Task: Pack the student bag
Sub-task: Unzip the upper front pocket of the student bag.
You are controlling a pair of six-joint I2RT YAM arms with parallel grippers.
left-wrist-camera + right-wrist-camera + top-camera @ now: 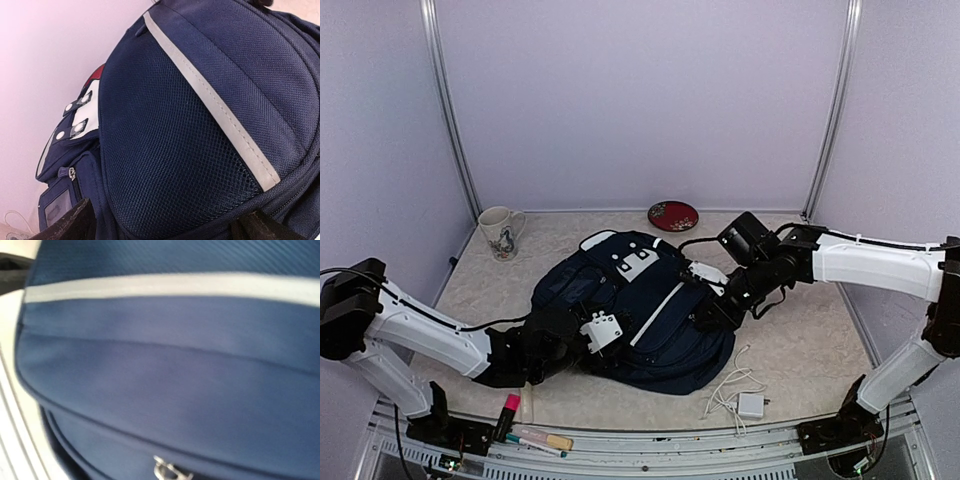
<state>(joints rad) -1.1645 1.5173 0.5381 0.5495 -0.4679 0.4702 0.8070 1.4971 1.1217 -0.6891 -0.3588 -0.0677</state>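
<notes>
The student bag (650,330), a dark navy backpack with a thin white stripe (656,315), lies flat in the middle of the table. My left gripper (608,335) is at its left side. In the left wrist view the two dark fingertips (70,225) stand wide apart, open, with the bag's bulging mesh pocket (170,165) between them. My right gripper (708,315) presses against the bag's right edge. The right wrist view is blurred, filled by navy fabric (165,370), with a metal zip pull (170,471) at the bottom edge. Its fingers are hidden there, shut; whether they hold the pull is not visible.
A white mug (500,232) stands at the back left and a red plate (673,215) at the back centre. A white charger with its cable (750,404) lies front right of the bag. A pink marker (508,410) and pens (542,441) lie at the front left edge.
</notes>
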